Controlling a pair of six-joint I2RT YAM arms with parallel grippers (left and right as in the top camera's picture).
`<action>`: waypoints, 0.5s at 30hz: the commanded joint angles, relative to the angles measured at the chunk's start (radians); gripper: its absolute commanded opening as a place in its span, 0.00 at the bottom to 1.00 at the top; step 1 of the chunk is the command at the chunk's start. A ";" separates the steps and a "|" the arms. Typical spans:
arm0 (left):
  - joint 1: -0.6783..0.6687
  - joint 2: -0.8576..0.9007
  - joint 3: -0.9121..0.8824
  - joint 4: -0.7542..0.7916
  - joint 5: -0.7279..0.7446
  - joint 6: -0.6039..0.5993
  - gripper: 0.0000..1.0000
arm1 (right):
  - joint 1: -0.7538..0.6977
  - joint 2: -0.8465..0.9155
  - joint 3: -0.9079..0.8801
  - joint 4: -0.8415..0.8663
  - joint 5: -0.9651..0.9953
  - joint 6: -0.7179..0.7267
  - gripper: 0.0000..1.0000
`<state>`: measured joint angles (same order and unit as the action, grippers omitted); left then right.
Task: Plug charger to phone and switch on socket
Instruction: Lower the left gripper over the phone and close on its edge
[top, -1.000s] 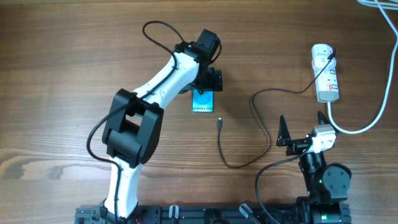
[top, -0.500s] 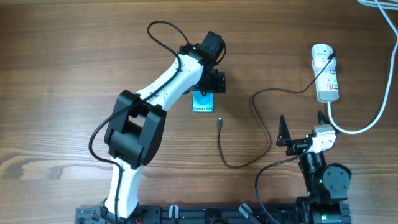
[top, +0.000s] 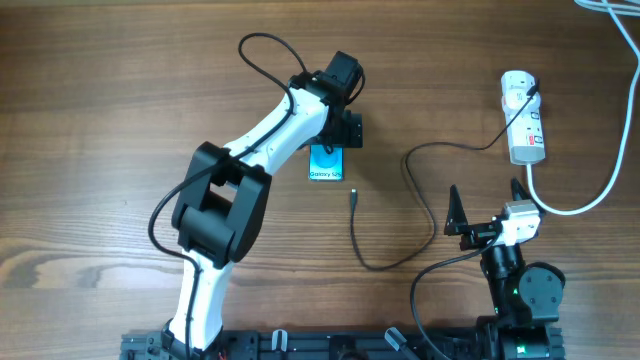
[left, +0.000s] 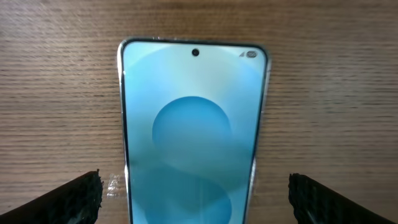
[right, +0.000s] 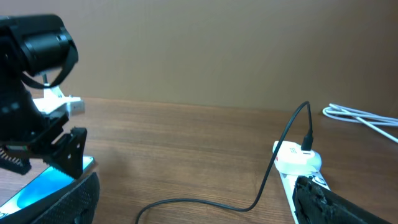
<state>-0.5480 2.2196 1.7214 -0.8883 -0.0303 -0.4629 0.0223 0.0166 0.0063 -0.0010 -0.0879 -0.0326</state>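
Fingers (left: 68, 199) wide apart, the left hand (left: 194, 198) straddles the phone (left: 194, 124), flat on the desk (top: 100, 100). The charger (top: 354, 200) tip lies just near-right of it. The right hand (top: 486, 203), also spread, holds nothing.

This looked like a robotics lab bench rather than a home. Two white-and-black arms rose from a black rail (top: 300, 346) at the table's 6 o'clock edge, the left arm (top: 255, 140) stretched toward the centre and the right arm (top: 512, 275) folded at 5 o'clock. The wood-grain table (top: 90, 110) carried a white power strip (top: 523, 120) at 2 o'clock (its thick white cord (top: 570, 211) looped toward 3 o'clock). A plain tan wall (right: 217, 43) stood behind.
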 joint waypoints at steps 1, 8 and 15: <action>0.001 0.060 0.010 0.006 -0.018 -0.016 1.00 | -0.004 -0.003 -0.001 0.003 0.010 -0.017 1.00; 0.001 0.086 0.010 0.002 -0.027 -0.017 1.00 | -0.004 -0.003 -0.001 0.003 0.010 -0.017 1.00; 0.001 0.087 0.010 -0.045 -0.028 -0.017 1.00 | -0.004 -0.003 -0.001 0.003 0.010 -0.018 1.00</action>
<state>-0.5480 2.2620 1.7279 -0.9123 -0.0559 -0.4664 0.0223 0.0166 0.0063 -0.0010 -0.0879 -0.0326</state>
